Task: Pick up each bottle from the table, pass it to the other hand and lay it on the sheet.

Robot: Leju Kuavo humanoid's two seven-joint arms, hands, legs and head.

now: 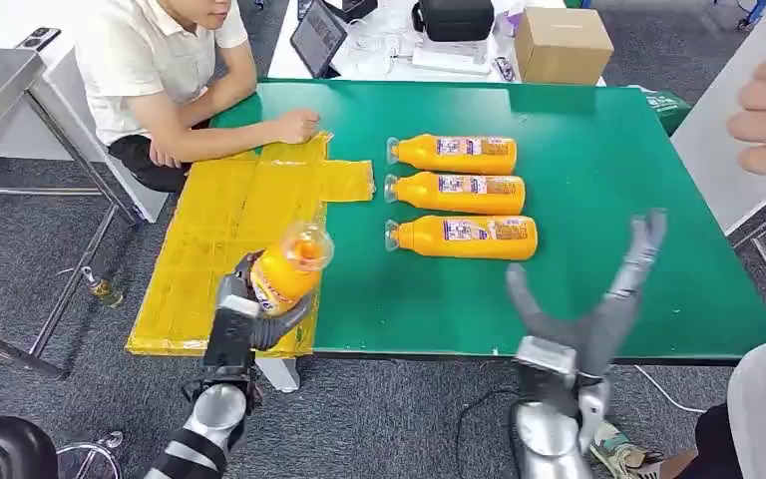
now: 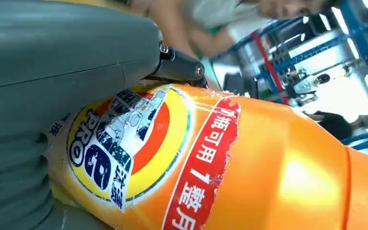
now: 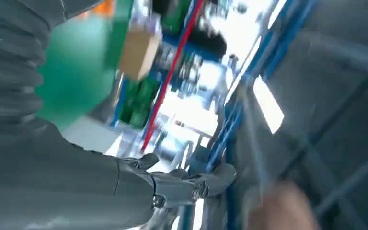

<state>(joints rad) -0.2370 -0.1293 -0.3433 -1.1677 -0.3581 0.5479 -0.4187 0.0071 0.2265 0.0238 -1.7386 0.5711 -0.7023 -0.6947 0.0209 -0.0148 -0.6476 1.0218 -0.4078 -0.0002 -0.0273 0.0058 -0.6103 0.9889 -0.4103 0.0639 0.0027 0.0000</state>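
Orange plastic bottle (image 1: 287, 267) gripped in my left hand (image 1: 259, 304) over yellow sheet (image 1: 229, 225); my right hand (image 1: 598, 299) spread, seemingly empty, above green desk (image 1: 608, 170).

Green surface (image 1: 598, 180) with a yellow sheet and three orange bottles.
The sheet (image 1: 229, 230) covers the surface's 9 o'clock side, a person's forearm (image 1: 249, 135) resting at its 12 o'clock edge; the bottles (image 1: 464, 195) lie side by side near the centre, caps towards 9 o'clock.
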